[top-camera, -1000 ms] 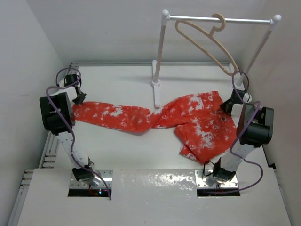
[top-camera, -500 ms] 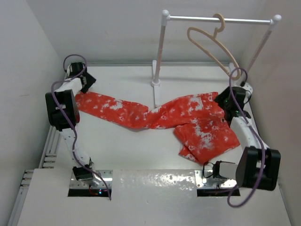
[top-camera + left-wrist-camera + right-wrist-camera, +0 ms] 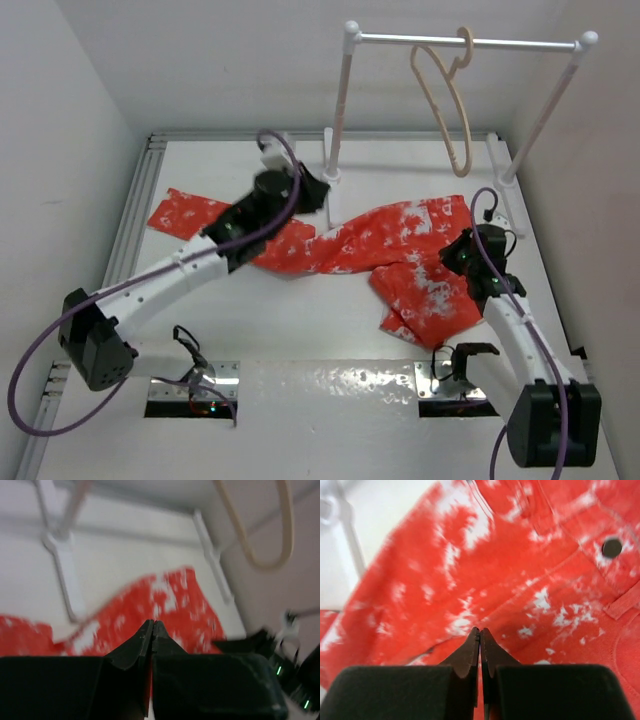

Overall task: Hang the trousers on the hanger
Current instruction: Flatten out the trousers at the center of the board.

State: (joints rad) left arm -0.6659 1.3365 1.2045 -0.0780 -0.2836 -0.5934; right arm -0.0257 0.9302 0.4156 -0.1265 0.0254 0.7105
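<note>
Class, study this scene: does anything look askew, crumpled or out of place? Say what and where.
The trousers lie crumpled on the table, with the waist end folded over at the right. The hanger hangs skewed on the rail, turned almost edge-on.

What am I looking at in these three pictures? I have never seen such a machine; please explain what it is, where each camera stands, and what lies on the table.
These are two robot arms fixed at the near edge of a white table. The wide picture comes from a camera above and behind them: the left arm is on the left, the right arm on the right. The other two come from small cameras on the wrists, so the black shapes at the bottom are each arm's own fingers: the left gripper and the right gripper. Both are shut and seem to hold nothing. On the table lie red-orange trousers with white blotches. A pale wooden hanger hangs from a white rail at the back.
</note>
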